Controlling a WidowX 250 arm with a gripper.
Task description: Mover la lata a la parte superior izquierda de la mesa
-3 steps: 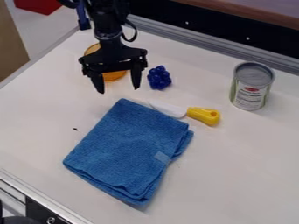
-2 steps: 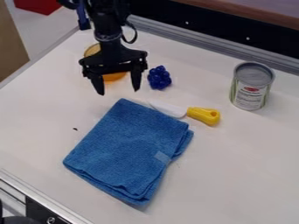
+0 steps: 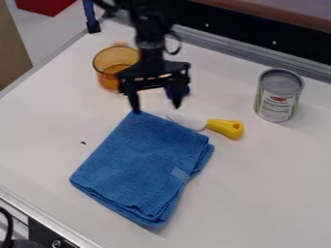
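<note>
White table (image 3: 259, 193), can (image 3: 278, 99) at right, metal rail (image 3: 226, 48) behind, red object (image 3: 42, 6) beyond; claw (image 3: 156, 108) released, spread

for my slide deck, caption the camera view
Open fingers above a folded blue cloth, the can standing at right.

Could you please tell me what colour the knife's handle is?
The handle is yellow, best seen in the camera view.

a fixed camera looks down at a slant from above the near side of a white counter (image 3: 259, 184), facing its far metal rail (image 3: 259, 54). it stands close: the counter spans most of the view, right side cut off, edges running diagonally.
</note>
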